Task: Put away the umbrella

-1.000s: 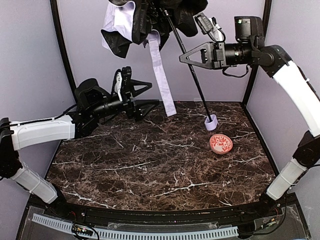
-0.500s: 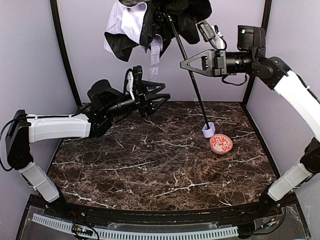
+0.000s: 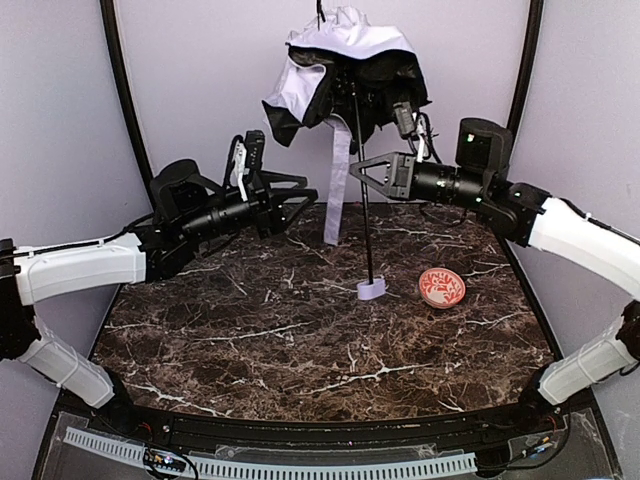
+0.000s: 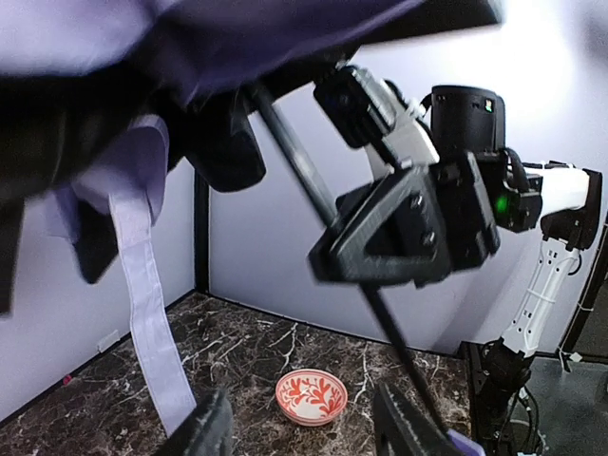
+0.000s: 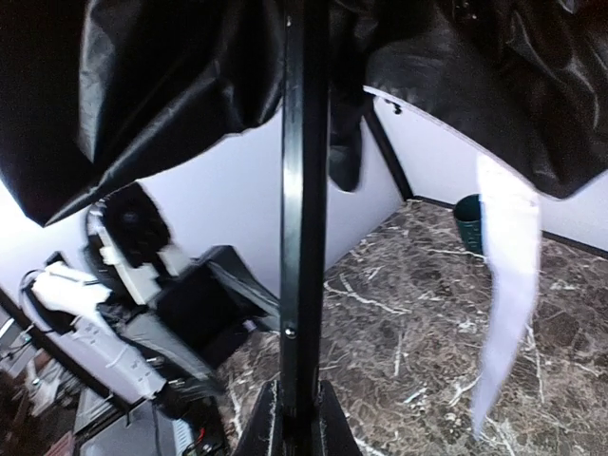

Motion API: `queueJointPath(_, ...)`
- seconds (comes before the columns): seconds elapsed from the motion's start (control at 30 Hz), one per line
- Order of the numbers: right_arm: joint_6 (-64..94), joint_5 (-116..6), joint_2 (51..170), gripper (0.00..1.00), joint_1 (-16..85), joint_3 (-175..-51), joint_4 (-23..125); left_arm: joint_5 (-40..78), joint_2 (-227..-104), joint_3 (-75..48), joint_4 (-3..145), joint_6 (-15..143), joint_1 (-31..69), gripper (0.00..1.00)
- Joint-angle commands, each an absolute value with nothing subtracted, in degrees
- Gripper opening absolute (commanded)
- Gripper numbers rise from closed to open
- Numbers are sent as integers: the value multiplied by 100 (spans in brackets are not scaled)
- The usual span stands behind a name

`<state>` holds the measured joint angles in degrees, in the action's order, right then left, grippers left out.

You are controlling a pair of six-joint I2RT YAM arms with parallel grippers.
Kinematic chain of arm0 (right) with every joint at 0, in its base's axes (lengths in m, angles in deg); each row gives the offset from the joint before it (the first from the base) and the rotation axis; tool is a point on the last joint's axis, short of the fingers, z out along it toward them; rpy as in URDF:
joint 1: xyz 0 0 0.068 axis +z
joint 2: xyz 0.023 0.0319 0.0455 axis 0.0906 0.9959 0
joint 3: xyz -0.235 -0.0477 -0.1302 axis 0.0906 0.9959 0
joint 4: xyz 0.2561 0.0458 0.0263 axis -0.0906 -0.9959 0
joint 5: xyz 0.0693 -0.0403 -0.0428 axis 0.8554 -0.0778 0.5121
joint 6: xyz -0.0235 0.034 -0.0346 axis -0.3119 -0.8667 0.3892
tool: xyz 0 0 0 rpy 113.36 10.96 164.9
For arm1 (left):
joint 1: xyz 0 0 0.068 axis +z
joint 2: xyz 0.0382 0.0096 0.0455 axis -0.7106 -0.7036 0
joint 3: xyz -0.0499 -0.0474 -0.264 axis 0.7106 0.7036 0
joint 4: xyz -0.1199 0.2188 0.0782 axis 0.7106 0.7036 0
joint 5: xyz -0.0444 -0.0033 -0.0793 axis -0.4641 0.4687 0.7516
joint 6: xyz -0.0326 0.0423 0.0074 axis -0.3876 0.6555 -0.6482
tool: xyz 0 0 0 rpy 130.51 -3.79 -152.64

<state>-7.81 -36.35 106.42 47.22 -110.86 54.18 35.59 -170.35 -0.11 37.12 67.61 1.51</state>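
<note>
The umbrella (image 3: pixel 345 65) stands upright over the back of the table, its lavender-white and black canopy bunched at the top. Its thin black shaft (image 3: pixel 365 230) runs down to the lavender handle (image 3: pixel 372 290), which hangs above the marble top. A lavender strap (image 3: pixel 338 195) hangs beside the shaft. My right gripper (image 3: pixel 358 172) is shut on the shaft just below the canopy, and the shaft (image 5: pixel 304 237) shows clamped between that gripper's (image 5: pixel 297 427) jaws. My left gripper (image 3: pixel 308 200) hovers just left of the strap, open and holding nothing. From the left gripper (image 4: pixel 304 432) I see the shaft (image 4: pixel 313 180) ahead.
A red-patterned bowl (image 3: pixel 441 288) sits on the table right of the handle; the same bowl (image 4: pixel 311 396) shows between my left fingers, far off. A dark green mug (image 5: pixel 467 220) stands near the back wall. Grey walls and black posts close in the marble table (image 3: pixel 300 340).
The right arm has lowered and swung the umbrella left, bringing it upright, with the handle moved from beside the bowl toward the table's middle. The left gripper's jaws have narrowed and it pulled back slightly.
</note>
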Motion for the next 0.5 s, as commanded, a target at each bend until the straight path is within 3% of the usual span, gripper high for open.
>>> queueJointPath(0.0,-429,-5762,10732,0,5401,-10868,7020,3233,-16703,-562,4934,6096,-46,59)
queueJointPath(0.17,-365,-6329,10916,0,5690,-10445,7615,2395,-16827,-771,4845,5817,-51,73)
queueJointPath(0.47,-35,-6387,11377,0,6173,-10577,7682,2341,-17603,-1622,5215,5754,-51,74)
